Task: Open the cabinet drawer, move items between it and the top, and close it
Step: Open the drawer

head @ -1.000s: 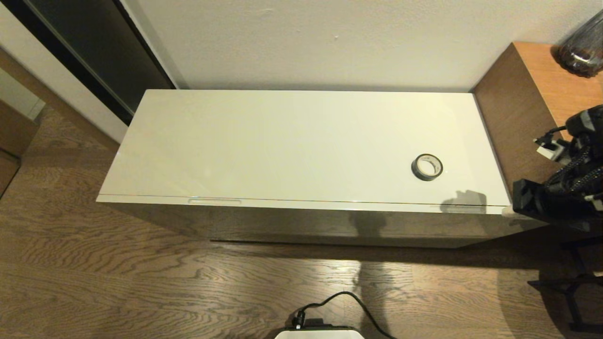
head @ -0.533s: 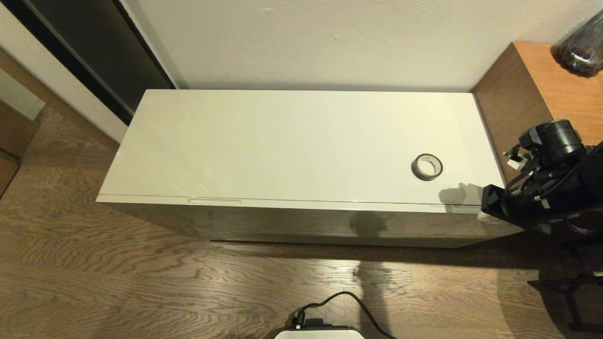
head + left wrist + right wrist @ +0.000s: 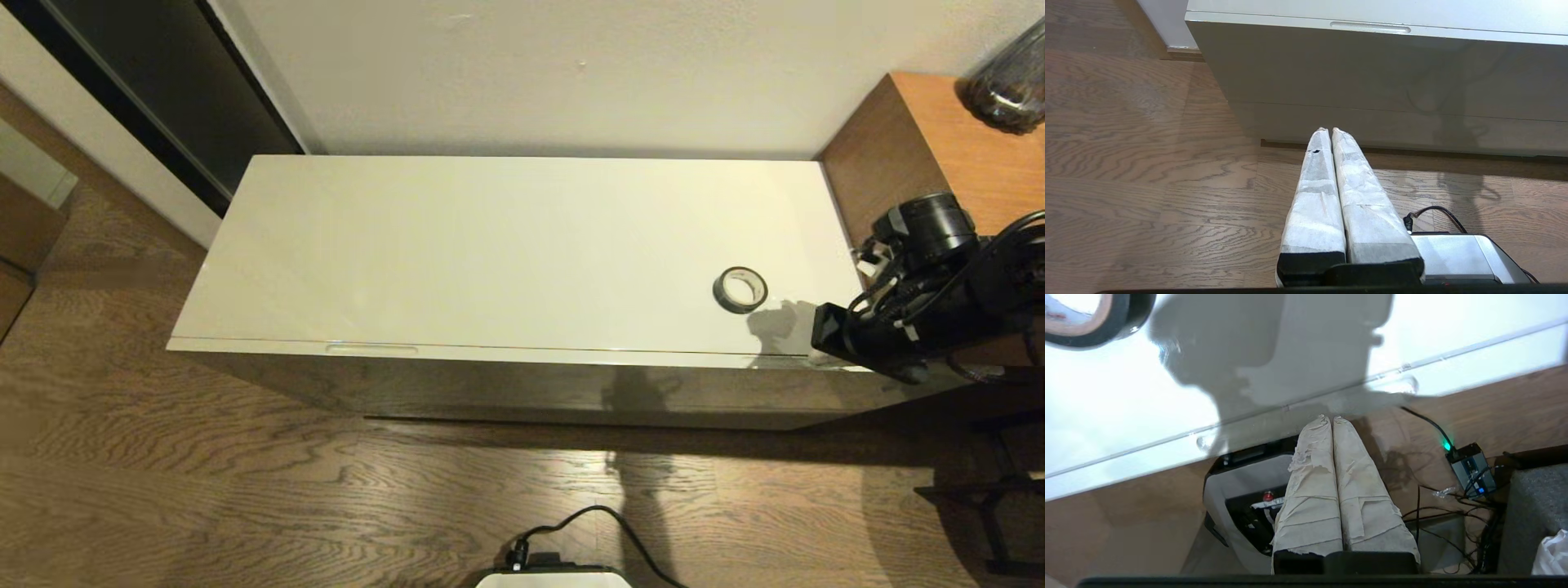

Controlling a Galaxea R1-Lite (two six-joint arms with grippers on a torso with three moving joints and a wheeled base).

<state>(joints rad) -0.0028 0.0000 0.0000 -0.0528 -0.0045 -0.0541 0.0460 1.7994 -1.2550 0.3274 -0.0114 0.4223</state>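
The cabinet drawer (image 3: 1372, 65) is closed under the glossy cream top (image 3: 490, 245). Its left slot handle (image 3: 371, 349) shows along the front lip. A black tape roll (image 3: 740, 290) with a white core lies flat on the top near the right end, and its edge (image 3: 1135, 312) shows in the right wrist view. My right gripper (image 3: 1329, 418) is shut and empty. It hangs over the front lip at the right end, a little right of the roll (image 3: 845, 366). My left gripper (image 3: 1329, 130) is shut and empty, low before the cabinet front.
A taller brown wooden unit (image 3: 898, 163) stands against the cabinet's right end with a dark glass vase (image 3: 1008, 82) on it. My base and its black cable (image 3: 571, 531) sit on the wood floor in front. A small box with a green light (image 3: 1470, 469) and loose cables lie at the right.
My right arm has swung left from beside the wooden unit to the cabinet's right front corner. Its shadow now reaches the tape roll. The roll and drawer have not moved.
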